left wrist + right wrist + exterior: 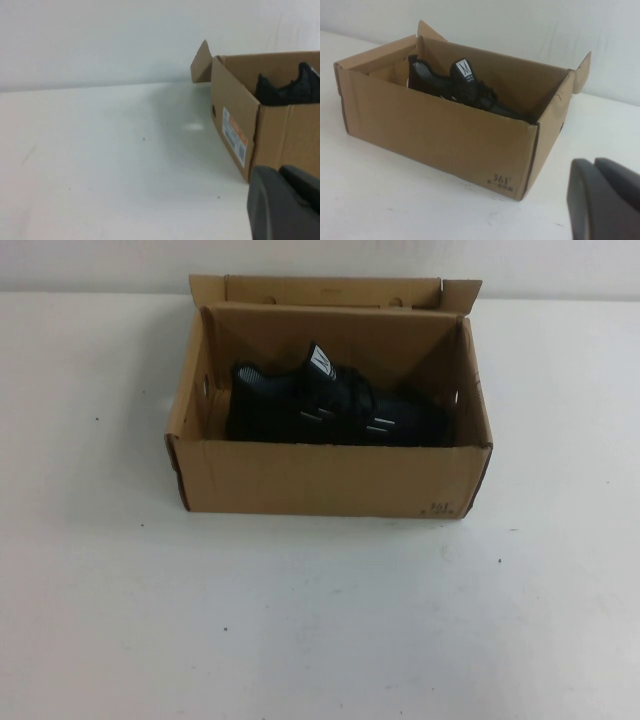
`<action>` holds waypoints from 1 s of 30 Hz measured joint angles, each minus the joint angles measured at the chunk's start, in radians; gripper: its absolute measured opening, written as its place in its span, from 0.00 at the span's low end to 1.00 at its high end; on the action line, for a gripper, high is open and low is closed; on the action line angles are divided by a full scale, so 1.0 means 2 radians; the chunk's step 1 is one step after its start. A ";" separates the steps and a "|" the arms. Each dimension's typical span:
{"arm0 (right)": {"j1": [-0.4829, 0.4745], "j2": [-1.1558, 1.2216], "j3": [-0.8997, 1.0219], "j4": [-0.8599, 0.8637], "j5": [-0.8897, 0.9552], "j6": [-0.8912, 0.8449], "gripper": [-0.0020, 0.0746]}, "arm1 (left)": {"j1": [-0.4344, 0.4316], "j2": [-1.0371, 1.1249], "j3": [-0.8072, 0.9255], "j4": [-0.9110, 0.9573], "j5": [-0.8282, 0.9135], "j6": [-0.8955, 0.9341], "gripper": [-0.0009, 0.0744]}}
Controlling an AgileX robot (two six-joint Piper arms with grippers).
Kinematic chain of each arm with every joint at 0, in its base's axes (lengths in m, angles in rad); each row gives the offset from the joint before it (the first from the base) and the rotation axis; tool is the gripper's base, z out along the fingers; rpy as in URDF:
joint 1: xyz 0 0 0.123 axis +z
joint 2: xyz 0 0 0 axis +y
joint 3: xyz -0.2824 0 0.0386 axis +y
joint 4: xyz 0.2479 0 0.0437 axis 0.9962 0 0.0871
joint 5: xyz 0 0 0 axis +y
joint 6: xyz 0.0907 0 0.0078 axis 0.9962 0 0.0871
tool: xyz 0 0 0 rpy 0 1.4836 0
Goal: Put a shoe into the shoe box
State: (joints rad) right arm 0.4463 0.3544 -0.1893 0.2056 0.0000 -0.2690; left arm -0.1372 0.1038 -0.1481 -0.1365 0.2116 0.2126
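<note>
The black mesh lace-up sneaker (335, 405), probably light and soft-sided, best gripped at its collar, lies inside the brown corrugated cardboard shoe box (330, 480), while the left gripper (285, 205) and right gripper (605, 197) sit back off the box, fingers shut on nothing.

One shoe (335, 405), one shoe box (330, 478), two end effectors: left end effector (285, 205), right end effector (605, 200).

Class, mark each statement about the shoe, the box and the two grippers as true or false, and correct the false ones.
1. The shoe lies inside the box. True.
2. The box lid is closed. False: it is folded open at the back.
3. The left gripper is holding the shoe. False: it is off to the box's side, touching nothing.
4. The shoe's white tongue tag faces upward. True.
5. The right gripper is inside the box. False: it is outside, near a corner of the box.
</note>
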 joint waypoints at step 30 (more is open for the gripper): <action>0.000 0.000 0.000 0.000 0.000 0.000 0.00 | 0.000 -0.057 0.087 0.077 0.088 -0.135 0.01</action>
State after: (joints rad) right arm 0.4463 0.3544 -0.1893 0.2056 0.0000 -0.2690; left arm -0.1372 -0.0104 0.0262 0.0178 0.3870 -0.0567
